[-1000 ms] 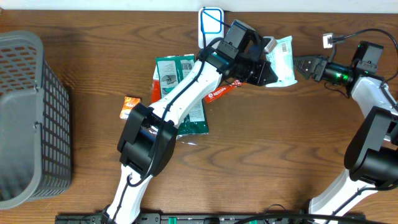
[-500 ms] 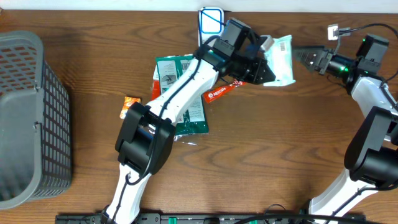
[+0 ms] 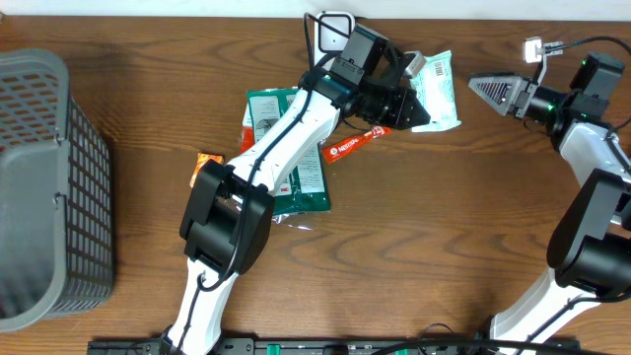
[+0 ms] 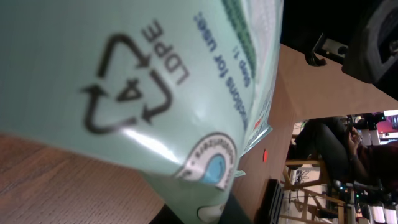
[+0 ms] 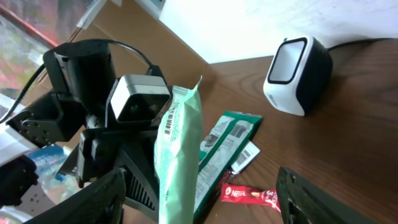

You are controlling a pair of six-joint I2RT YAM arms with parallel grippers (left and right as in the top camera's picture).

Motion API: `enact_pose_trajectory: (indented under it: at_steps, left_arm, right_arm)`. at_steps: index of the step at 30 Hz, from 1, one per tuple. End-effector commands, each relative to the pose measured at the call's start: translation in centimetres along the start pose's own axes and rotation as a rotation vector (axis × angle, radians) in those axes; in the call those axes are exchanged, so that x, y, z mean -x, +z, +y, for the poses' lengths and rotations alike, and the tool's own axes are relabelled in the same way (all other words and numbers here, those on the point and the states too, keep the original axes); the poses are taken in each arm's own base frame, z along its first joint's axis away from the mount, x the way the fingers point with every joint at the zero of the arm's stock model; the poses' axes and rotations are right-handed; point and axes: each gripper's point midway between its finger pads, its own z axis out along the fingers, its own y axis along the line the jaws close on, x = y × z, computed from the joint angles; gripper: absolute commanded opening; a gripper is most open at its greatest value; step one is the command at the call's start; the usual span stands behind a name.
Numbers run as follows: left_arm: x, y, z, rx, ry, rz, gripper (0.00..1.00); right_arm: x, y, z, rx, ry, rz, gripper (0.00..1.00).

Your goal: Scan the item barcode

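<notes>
Overhead: clamped shut on mint-green packet [image 3: 441,89] with left gripper [image 3: 419,110], jutting toward 2 o'clock beyond it, at 4 o'clock from scanner [image 3: 333,28]. Spread open and empty at right gripper [image 3: 490,89], near, 3 o'clock of packet.

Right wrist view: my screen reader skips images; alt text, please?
The left gripper holds a pale green packet upright, edge toward the camera. Behind it on the table: a scanner, dark green packets, a red bar.

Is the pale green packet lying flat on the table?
No, the left gripper holds the pale green packet upright, on its edge.
</notes>
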Motion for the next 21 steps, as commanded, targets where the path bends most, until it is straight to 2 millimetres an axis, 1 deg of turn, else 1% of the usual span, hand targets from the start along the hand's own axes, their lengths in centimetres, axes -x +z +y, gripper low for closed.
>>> enact_pose_trajectory:
  at_steps: [1,7,12,16,20,21]
  left_arm:
    - [0.8,-0.5,-2.1,-0.031,0.028,-0.013,0.07]
    - [0.3,0.3,-3.0,-0.043,0.028,0.002,0.07]
    - [0.2,0.4,-3.1,-0.045,0.025,0.005,0.08]
    - [0.3,0.4,-3.2,-0.046,0.021,0.003,0.08]
    - [0.4,0.4,-3.2,-0.047,0.024,-0.001,0.07]
    - [0.4,0.4,-3.2,-0.048,0.025,-0.003,0.07]
  right_arm:
    - [-0.3,0.9,1.3,0.051,-0.001,0.027,0.74]
    - [-0.7,2.1,1.8,0.071,-0.007,0.05,0.71]
    - [-0.9,2.8,2.1,0.082,-0.019,0.061,0.65]
    - [-0.9,2.8,2.1,0.083,-0.019,0.062,0.56]
    - [-0.9,2.8,2.1,0.083,-0.018,0.062,0.42]
    - [-0.9,2.8,2.1,0.084,-0.017,0.062,0.4]
